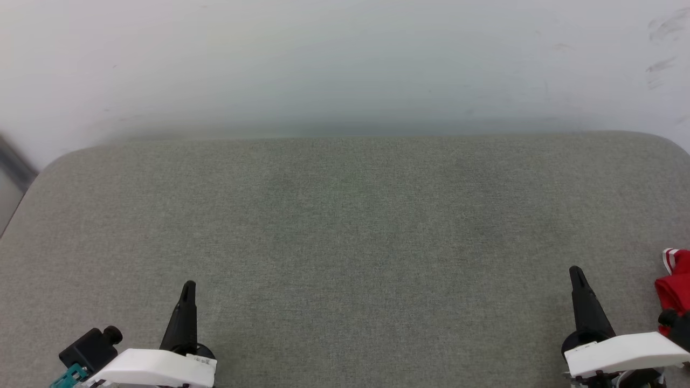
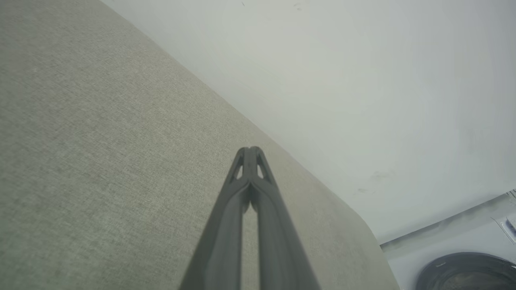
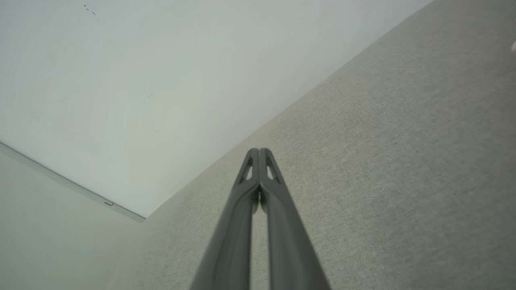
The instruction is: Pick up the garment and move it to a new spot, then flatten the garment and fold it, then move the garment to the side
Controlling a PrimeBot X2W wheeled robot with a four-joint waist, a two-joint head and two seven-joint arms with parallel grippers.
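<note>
Well, in the head view a grey-green fabric-covered table [image 1: 345, 242] runs across the whole lower part, with a pale wall [image 1: 345, 64] rising behind its far edge. The left gripper [image 1: 188, 285] sits over the table's near left part, its two dark fingers pressed together into one point aimed at the far edge. The right gripper [image 1: 575, 271] sits over the table's near right part, likewise pinched to a single tip and holding nothing. The garment [image 1: 676, 288] lies bunched on the table at its right edge, just beside the right gripper's white wrist housing and apart from its fingertips. Red cloth and a bit of red-and-white striped trim show, and the rest is cut off by the picture's border.

Next, in the left wrist view, the left gripper [image 2: 250, 150] has its fingers meeting at the tips with nothing between them, over the bare cloth of the table [image 2: 100, 141]. The tips point toward the table's far edge, where the wall [image 2: 363, 80] begins. Past the table's rounded corner sits a dark round object [image 2: 467, 272], too cropped to identify.

Lastly, in the right wrist view, the right gripper [image 3: 259, 150] is also closed tip to tip and empty. It is over the table [image 3: 383, 161], pointing toward its far edge and the wall [image 3: 141, 80] beyond.
</note>
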